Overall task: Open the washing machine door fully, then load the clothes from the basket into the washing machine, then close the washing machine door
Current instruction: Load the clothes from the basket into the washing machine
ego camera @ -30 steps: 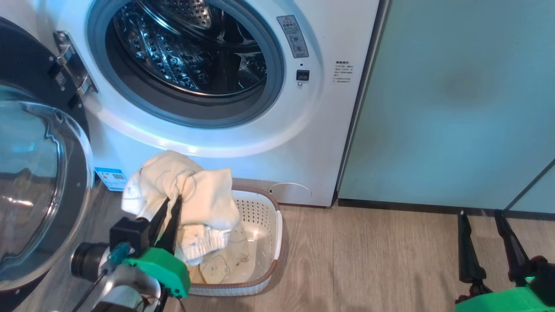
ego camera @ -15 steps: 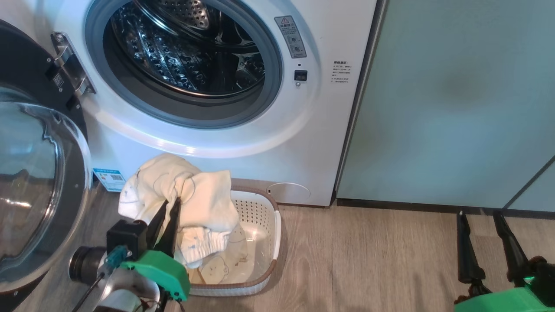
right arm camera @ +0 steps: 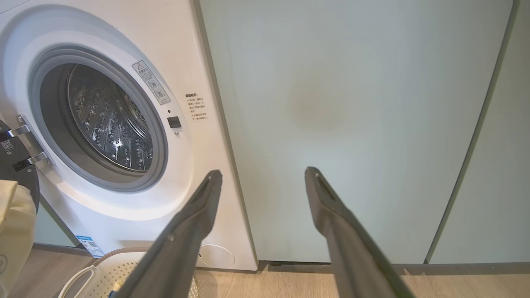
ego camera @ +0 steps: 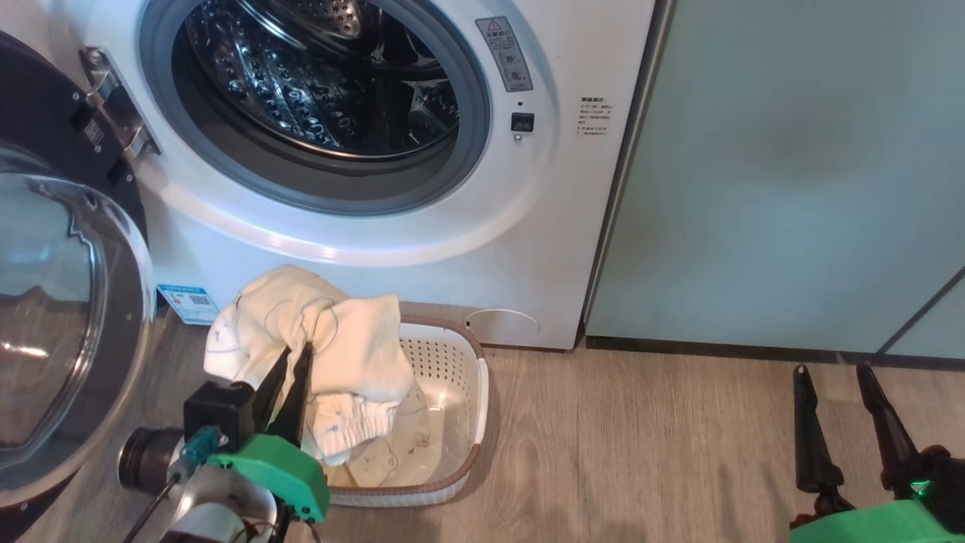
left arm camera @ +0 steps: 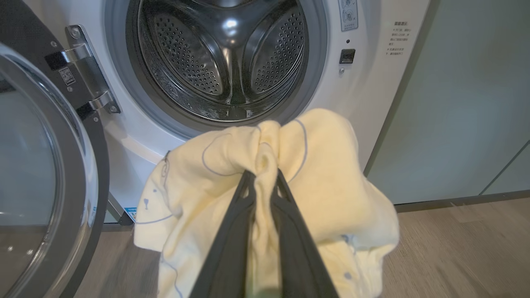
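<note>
The white washing machine stands with its grey-ringed opening and metal drum exposed. Its black-rimmed glass door is swung wide open at the left. On the floor in front sits the cream basket. My left gripper is shut on a bunch of pale yellow clothes lifted above the basket, below the opening. In the left wrist view the gripper pinches a fold of the clothes. Another printed garment lies in the basket. My right gripper hangs open at the lower right, with nothing in it.
Pale green cabinet doors stand right of the machine, and the right gripper points at them. Wood floor stretches between the basket and the right gripper. A blue QR sticker marks the machine's lower left corner.
The head view has shifted slightly, so the machine sits a little higher in the picture. My left gripper keeps its hold on the clothes above the basket. The right gripper has not moved.
</note>
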### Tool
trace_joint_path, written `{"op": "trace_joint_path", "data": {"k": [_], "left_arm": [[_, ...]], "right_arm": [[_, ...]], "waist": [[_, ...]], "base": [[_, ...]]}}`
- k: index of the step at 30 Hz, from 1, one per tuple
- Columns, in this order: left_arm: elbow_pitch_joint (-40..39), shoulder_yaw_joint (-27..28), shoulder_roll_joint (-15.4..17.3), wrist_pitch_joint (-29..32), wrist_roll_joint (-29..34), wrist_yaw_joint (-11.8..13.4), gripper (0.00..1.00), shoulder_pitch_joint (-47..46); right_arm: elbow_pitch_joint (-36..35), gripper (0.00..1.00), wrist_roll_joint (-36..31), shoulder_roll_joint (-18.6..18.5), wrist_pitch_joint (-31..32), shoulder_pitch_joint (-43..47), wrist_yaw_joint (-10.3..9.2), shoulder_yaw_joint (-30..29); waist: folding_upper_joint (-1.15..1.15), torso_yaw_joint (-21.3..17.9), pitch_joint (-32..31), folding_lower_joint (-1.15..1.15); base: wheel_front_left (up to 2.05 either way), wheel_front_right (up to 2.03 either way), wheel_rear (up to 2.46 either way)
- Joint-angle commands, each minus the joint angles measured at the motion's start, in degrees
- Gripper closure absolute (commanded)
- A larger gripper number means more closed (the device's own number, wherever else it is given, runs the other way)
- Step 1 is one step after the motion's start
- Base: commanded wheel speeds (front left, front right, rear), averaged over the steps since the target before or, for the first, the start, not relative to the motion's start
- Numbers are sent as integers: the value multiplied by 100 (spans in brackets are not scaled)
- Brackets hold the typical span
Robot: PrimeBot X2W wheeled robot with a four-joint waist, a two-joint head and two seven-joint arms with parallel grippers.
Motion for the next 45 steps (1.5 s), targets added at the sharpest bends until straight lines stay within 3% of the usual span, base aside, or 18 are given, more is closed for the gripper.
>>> {"op": "trace_joint_path", "data": {"k": [1,14,30,36,45], "left_arm": [[-218,235,187,-46,-26,26,100,-310],[-8,180,242,46,-77,-173,100,-1037],[945,423,590,550,-326,-618,100,-3001],[1428,569,847,1099,-595,-885,100,-3855],[1911,706,1443,2508,-939,-1176,100,-5146]], "right_arm": [[-213,0,35,-36,-38,-163,-16,139],[-325,0,79,-36,-38,-467,-16,228],[-568,0,339,-36,-38,-1141,-16,259],[-595,0,484,-36,-38,-1381,-16,301],[-573,0,716,-36,-38,-1606,-16,395]], "waist": [[0,1,49,0],[0,-186,785,0],[0,-595,2202,0],[0,-734,2621,0],[0,-978,3010,0]], "base": [[0,0,0],[0,0,0],[0,0,0],[0,0,0],[0,0,0]]}}
